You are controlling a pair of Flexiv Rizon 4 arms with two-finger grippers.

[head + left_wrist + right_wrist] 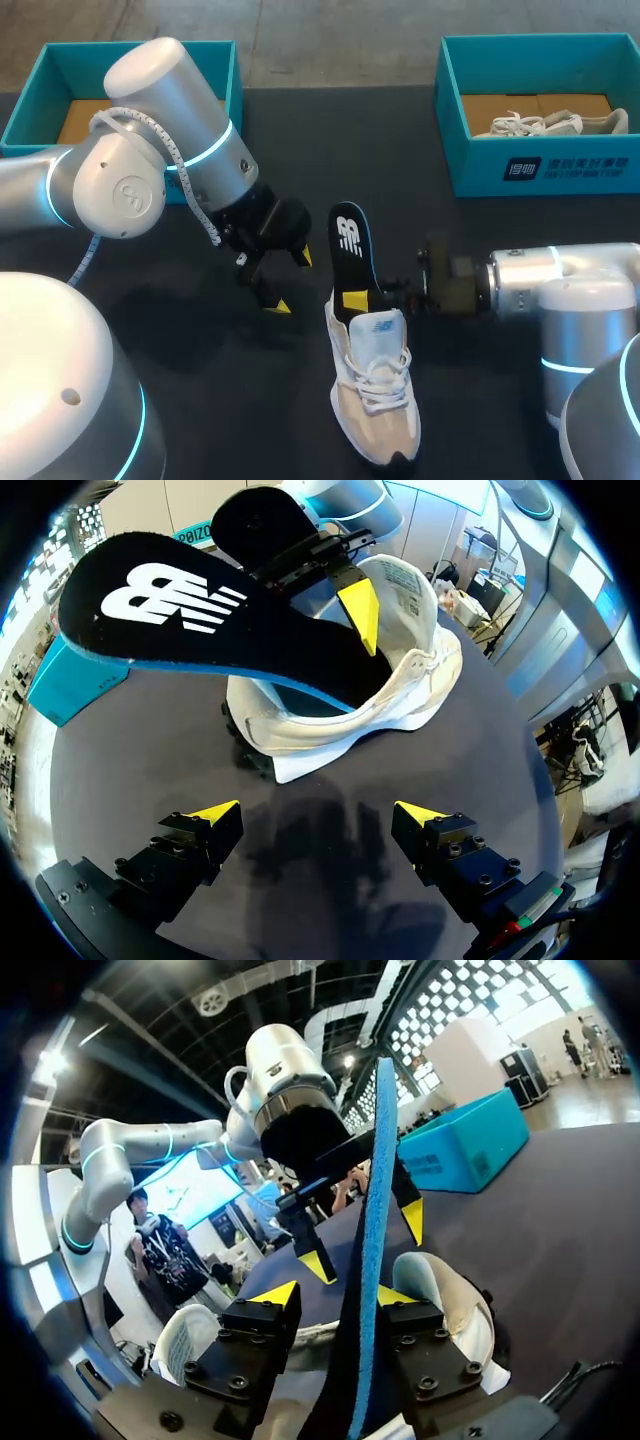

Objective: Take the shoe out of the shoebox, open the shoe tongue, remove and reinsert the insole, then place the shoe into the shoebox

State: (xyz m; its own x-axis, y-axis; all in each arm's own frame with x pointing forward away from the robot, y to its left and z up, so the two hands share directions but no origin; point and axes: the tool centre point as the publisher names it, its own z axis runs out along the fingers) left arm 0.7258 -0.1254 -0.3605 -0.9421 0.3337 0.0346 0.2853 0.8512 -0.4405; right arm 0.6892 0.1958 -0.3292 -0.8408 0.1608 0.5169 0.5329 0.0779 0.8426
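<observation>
Right gripper (340, 1295): fingers closed narrow on the insole (378, 1180), one pad on each face, pinching near its lower end. From the fingers its long axis runs steeply up, logo end high, and the low end dips into the heel opening of the shoe (375, 395) directly beneath them.

Left gripper (318, 815): fingers wide, holding nothing, shoe heel just ahead of them and apart. The insole is therefore the right arm's to move, and whichever way it goes it must slide along the shoe's length.
</observation>
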